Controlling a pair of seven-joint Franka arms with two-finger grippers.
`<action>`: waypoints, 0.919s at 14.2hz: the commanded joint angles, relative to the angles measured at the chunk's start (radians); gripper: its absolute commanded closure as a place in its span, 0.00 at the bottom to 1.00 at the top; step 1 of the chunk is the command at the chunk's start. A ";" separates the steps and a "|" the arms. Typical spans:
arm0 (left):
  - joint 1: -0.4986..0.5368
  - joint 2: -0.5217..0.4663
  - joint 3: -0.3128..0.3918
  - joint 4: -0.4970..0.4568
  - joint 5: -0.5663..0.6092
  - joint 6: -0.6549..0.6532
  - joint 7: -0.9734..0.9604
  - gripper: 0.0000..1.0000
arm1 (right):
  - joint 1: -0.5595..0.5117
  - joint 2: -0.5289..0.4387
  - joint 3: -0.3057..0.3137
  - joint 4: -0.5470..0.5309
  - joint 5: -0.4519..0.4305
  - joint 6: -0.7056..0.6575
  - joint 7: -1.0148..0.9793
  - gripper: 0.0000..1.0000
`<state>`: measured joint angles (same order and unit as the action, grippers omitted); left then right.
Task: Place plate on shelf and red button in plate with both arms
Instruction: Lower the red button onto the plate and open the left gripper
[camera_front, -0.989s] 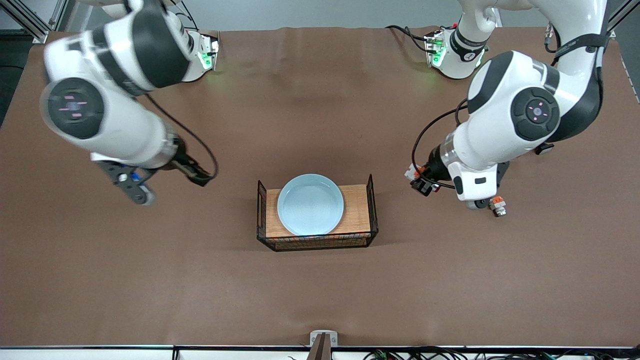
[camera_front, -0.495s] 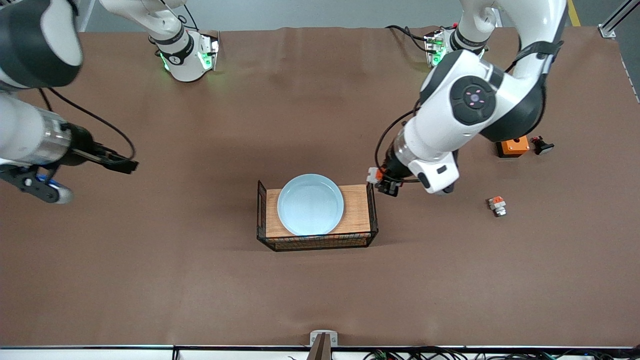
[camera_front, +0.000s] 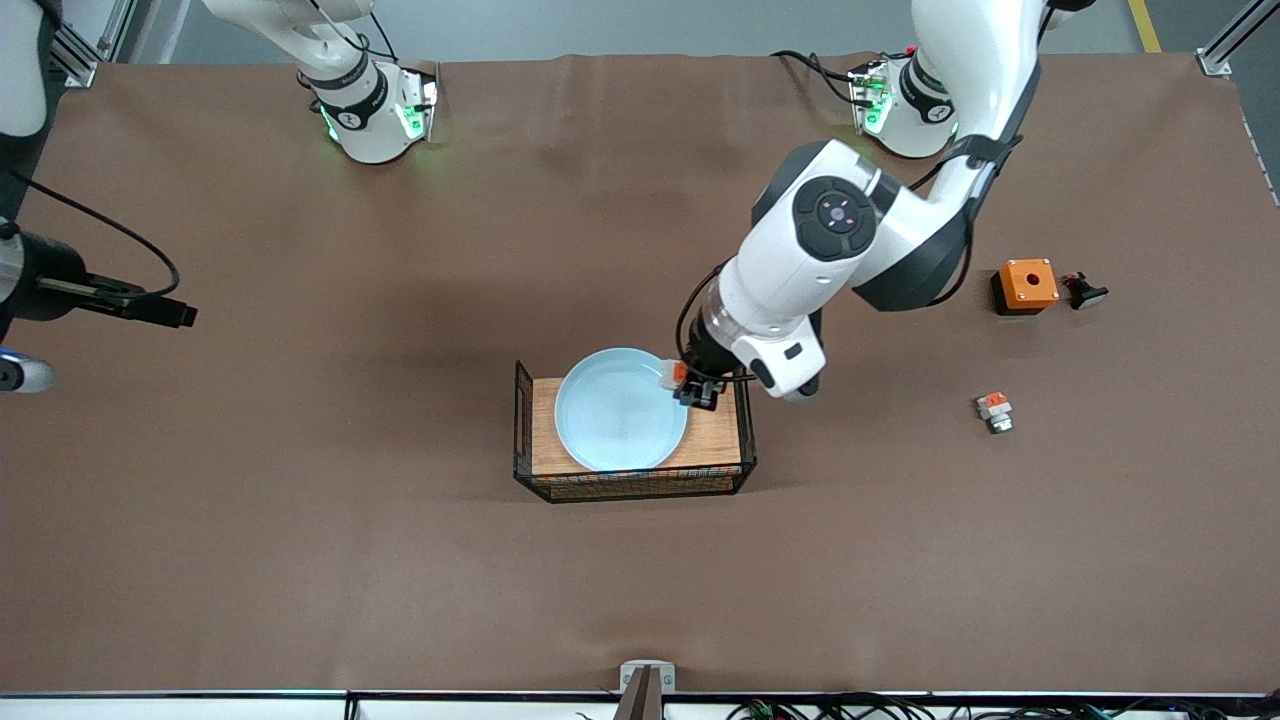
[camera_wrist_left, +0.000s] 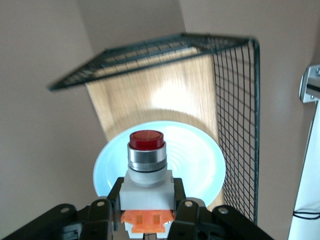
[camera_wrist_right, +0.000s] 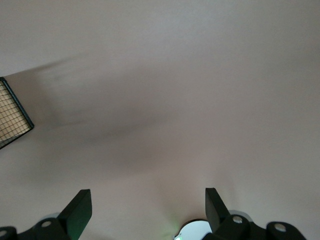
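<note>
The plate (camera_front: 620, 410) lay flat in the wire basket (camera_front: 745, 420), on its wooden floor (camera_front: 712, 430), filling most of the middle and leaving bare wood at both ends. The basket sat near the centre of the table (camera_front: 400, 560), which was covered in a brown mat.

The red button (camera_front: 672, 374) was up in the air over the plate's rim, at the edge toward the left arm's end of the table. In the left wrist view the button (camera_wrist_left: 146, 160) stood plainly between the black fingers (camera_wrist_left: 100, 215), red cap pointing away over the pale plate (camera_wrist_left: 200, 160), white body and orange block pinched from both sides. So the left gripper (camera_front: 697, 388) was clamped tight on the button, hanging over the basket, its arm reaching in from its base with the elbow bent above the table.

Toward the left arm's end lay the leftovers: an orange box (camera_front: 1025, 285) with a hole on top, a small black part (camera_front: 1083, 291) just beside it, and, nearer the front camera, a little white-and-orange part (camera_front: 994, 410) on its own.

The right gripper (camera_wrist_right: 148, 207) was out at the right arm's end of the table, only partly in the front view, over bare mat. Its two fingers (camera_wrist_right: 80, 207) stood wide apart with nothing between them, a corner of the basket (camera_wrist_right: 12, 117) just showing at the edge of its wrist view.
</note>
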<state>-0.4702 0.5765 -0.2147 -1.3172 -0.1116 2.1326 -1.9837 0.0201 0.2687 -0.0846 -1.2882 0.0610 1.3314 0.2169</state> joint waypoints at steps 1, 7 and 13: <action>-0.076 0.058 0.060 0.055 0.004 0.088 -0.020 0.74 | -0.051 -0.025 0.017 -0.049 -0.010 0.063 -0.063 0.00; -0.153 0.131 0.123 0.056 0.004 0.234 -0.023 0.74 | -0.072 -0.075 0.017 -0.178 -0.010 0.170 -0.140 0.00; -0.160 0.170 0.123 0.053 0.006 0.248 -0.020 0.74 | -0.074 -0.089 0.017 -0.203 -0.052 0.192 -0.174 0.00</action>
<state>-0.6165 0.7263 -0.1016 -1.2925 -0.1116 2.3750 -1.9957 -0.0395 0.2129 -0.0834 -1.4500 0.0337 1.5060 0.0650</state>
